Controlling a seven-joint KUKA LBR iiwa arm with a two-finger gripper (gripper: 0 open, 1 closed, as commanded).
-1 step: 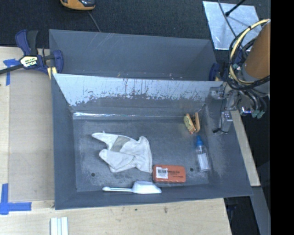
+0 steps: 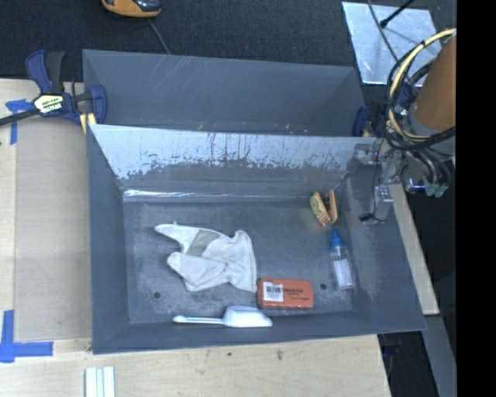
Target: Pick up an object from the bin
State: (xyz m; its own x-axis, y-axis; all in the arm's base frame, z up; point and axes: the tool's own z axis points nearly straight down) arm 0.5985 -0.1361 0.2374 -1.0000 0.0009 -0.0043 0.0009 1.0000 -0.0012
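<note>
Yellow-brown item (image 2: 324, 208) and clear bottle (image 2: 339, 265) lie beside the bin's (image 2: 232, 85) right wall. Your end effector (image 2: 380, 205) hangs over that wall; you cannot tell its opening or any load. Descend there and you risk striking the wall.

Setting: a robotics laboratory or test cell.

Evidence:
- A grey metal bin (image 2: 105, 233) with sloped walls stood as a fixed work station, its back wall heavily scratched.
- The contents were unrelated odds and ends, loose on the floor of the bin: a crumpled white cloth (image 2: 213, 260), an orange box with a barcode label (image 2: 287, 295), a white plastic scoop (image 2: 232, 318), a small clear bottle with a blue cap (image 2: 339, 265), and a small yellow-brown object (image 2: 324, 208).
- A robot arm (image 2: 438, 85) with an orange cover stood at the right rim, with looped yellow and black cables (image 2: 403, 74) exposed.
- Dark floor covering (image 2: 232, 23) lay behind the bin.
</note>
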